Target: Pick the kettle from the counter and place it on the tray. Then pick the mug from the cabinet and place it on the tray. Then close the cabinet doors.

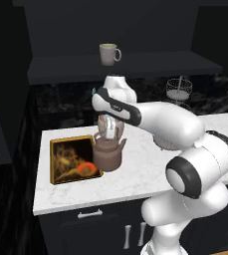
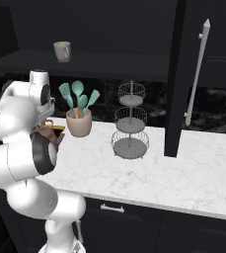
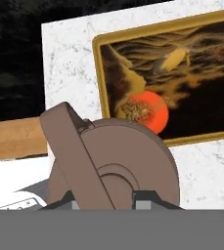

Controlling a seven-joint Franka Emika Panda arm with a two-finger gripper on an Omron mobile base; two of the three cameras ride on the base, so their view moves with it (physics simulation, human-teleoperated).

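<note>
Your tabletop (image 1: 135,172) is white marble, and the tray (image 1: 73,159) lies flat at its left end. The crock (image 2: 79,122) and the wire stand (image 2: 130,143) sit toward the back. Up on the cabinet shelf (image 1: 150,63) stands the mug (image 1: 108,54).

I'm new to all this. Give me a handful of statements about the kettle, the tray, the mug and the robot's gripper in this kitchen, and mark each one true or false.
1. The gripper is closed on the arched handle of the kettle. True.
2. The mug already stands on the tray. False: it is up on the shelf of the cabinet.
3. The tray lies on the counter and bears a dark picture with an orange-red spot. True.
4. The crock holds wooden spoons only. False: its utensils have teal heads.
5. The cabinet door is shut. False: it stands open.
</note>
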